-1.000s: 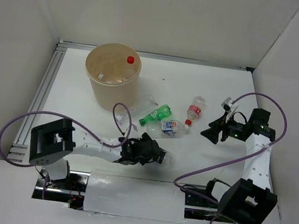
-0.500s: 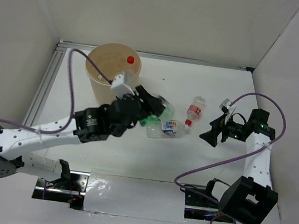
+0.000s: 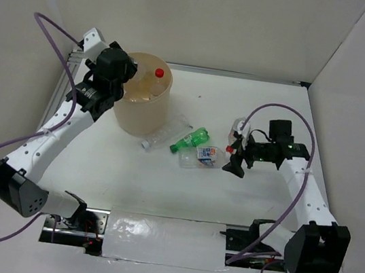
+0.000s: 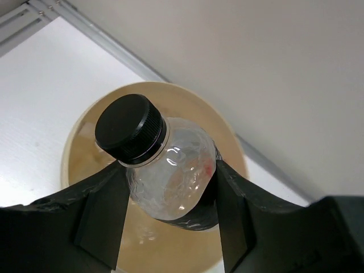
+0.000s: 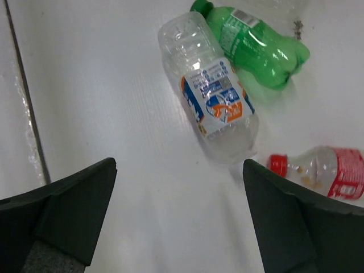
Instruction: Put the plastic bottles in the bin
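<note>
The left pincer [image 4: 169, 190] is clamped on the belly of a small clear plastic bottle with a black screw cap [image 4: 170, 165]. One finger presses each side, and the cap points back toward the wrist. Directly beyond the pincer gapes the mouth of the tall round tan-beige plastic bin [image 4: 69, 149], so the bottle hangs over the opening. I judge it is held there so that a simple release will drop it inside. A red cap [image 3: 159, 73] shows within the rim on the side far from this pincer.

The right pincer [image 5: 176, 210] stands wide with nothing between its fingers, low over the white bench [image 5: 102, 102]. That spread looks meant to straddle a bottle lying flat. Just ahead of it a clear ribbed plastic bottle with a blue, orange and white label [image 5: 213, 102] lies on its side. Just beside that, farther out, is a green plastic bottle [image 5: 256, 42]. Close by one finger lies a clear bottle with a red cap and red label [image 5: 327, 170]. Beyond the green one, near the bin's foot, rests another clear bottle [image 3: 162, 135].
</note>
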{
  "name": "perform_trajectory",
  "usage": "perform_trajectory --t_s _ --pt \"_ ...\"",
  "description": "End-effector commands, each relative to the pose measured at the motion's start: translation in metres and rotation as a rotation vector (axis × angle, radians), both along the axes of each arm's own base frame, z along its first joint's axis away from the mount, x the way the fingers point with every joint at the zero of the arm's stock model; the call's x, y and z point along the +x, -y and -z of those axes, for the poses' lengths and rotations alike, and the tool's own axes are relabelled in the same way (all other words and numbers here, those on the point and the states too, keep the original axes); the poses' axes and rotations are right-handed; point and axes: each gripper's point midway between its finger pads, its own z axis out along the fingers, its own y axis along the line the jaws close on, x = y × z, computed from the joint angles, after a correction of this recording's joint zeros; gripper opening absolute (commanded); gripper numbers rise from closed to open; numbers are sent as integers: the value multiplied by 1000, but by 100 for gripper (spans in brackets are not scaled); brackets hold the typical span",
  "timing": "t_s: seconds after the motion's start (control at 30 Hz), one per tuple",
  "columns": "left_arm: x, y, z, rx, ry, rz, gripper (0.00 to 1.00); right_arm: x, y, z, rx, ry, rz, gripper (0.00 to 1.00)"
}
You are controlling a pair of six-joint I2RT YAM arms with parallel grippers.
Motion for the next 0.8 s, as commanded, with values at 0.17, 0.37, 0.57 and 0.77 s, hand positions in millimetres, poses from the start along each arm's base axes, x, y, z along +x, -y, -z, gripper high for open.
perform_trajectory --t_s 0.17,0.37,0.57,0.77 --pt "15 -17 11 91 -98 38 89 39 -36 8 -192 193 -113 100" --pt "-37 25 -20 208 -30 213 100 64 -54 29 -256 246 -165 100" --pt "-128 87 36 290 -84 481 100 78 -71 62 -347 235 -222 100" --pt "-200 127 137 230 -298 664 100 77 -75 100 -429 188 -308 98"
